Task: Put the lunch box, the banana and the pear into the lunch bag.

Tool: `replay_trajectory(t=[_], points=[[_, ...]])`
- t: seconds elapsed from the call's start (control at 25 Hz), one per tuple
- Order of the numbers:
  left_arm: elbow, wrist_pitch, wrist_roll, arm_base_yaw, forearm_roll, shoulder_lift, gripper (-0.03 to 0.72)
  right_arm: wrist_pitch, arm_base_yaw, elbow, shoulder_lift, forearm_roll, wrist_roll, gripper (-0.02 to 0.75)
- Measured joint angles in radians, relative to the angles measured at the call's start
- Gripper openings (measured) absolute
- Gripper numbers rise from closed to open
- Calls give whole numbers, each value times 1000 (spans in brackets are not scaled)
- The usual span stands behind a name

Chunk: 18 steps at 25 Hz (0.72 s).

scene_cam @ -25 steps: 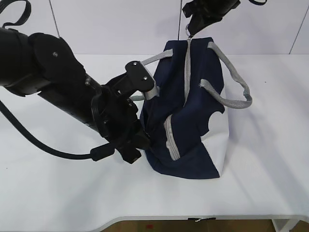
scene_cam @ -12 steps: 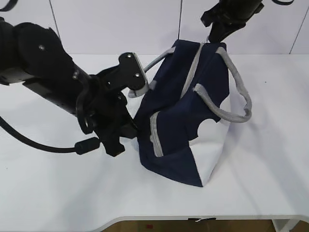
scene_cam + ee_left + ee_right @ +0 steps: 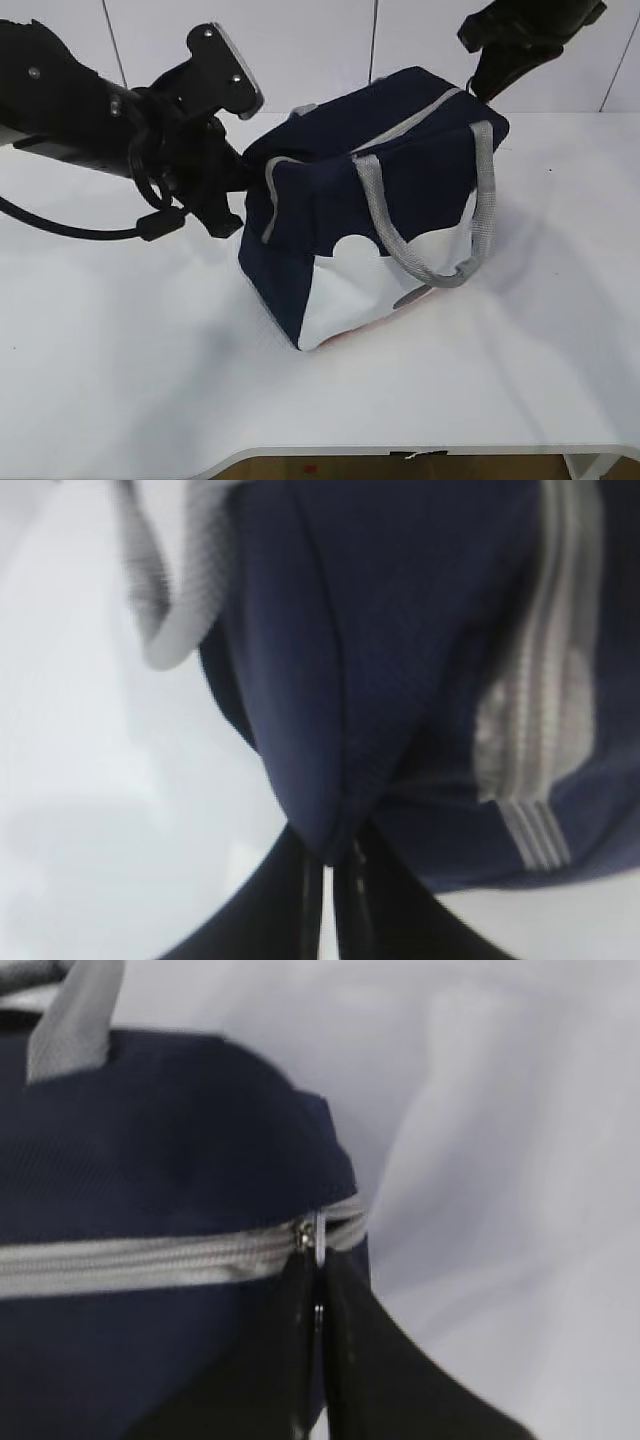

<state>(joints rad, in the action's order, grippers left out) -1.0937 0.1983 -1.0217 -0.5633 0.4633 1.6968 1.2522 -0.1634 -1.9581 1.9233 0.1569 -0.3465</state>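
i see the lunch bag in the middle of the exterior view, resting tilted on the white table, its navy top leaning toward the upper right and its white lower panel facing the camera. one grey webbing handle loops down across that white panel. the grey zipper runs along the top of the bag and looks zipped up along the part i can see.

my left gripper comes in from the upper left of the exterior view. in the left wrist view its two dark fingers are pinched together on a fold of navy fabric at the bag's end, so it is clamped onto the lunch bag. a grey handle loop sits in the upper left of that view, blurred.

my right gripper reaches in from the upper right of the exterior view to the bag's far top corner. in the right wrist view its fingers are closed tight around the metal zipper pull at the end of the zipper track.

the lunch box, banana and pear do not show in any view.
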Motion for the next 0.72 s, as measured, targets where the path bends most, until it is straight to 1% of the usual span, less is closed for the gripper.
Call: replay_trajectory(t=[0.28,0.4,0.56,0.72], points=[[2,-231,-2,1,0,26,-8,-6,0,246,-144,59,19,6],[2,-325,-2,1,-1,54,-8,-8,0,314,-211,88,31,6],[2,-444,-4,1,-9,105,-8,-8,0,352,-287,134,46,6],[2,-500,-11,2,-10,122,-8,-8,0,352,-322,150,123,6]])
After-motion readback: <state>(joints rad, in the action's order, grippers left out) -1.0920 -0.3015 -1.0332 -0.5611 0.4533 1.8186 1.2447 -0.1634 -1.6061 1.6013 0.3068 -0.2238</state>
